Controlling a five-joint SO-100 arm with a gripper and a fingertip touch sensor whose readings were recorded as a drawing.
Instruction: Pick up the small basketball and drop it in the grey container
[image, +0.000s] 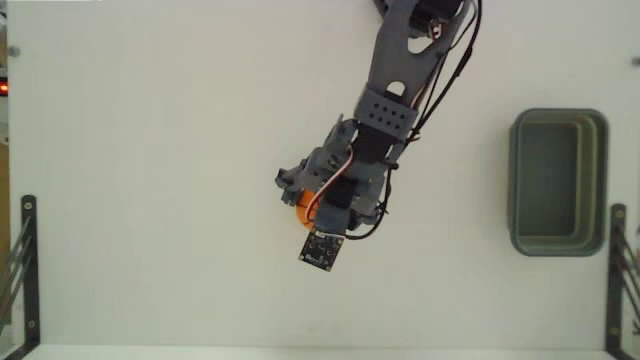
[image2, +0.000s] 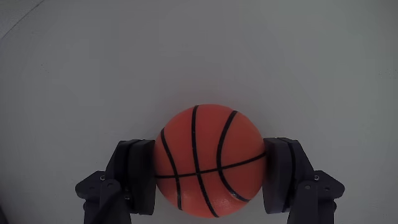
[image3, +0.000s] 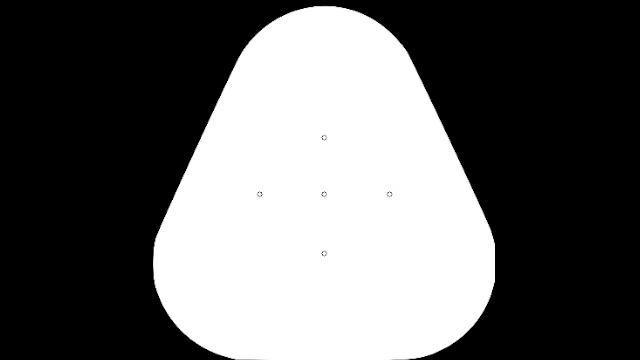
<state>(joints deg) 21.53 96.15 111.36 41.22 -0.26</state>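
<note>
**Lighting and Picture Quality**

From the fixed view, my table (image: 150, 150) reads bright and evenly lit, close to washed out, with almost no surface texture. Shadows under my arm (image: 400, 70) are faint and short, consistent with diffuse light from above. A small red glow sits at the left edge. The frame is slightly soft; fine detail on my cables is smeared.

My wrist view is dimmer and greyer. The small basketball (image2: 208, 160) is sharp, its seam lines crisp, with a small highlight low on its right side. A soft shadow rings the ball. The corners darken mildly.
</note>
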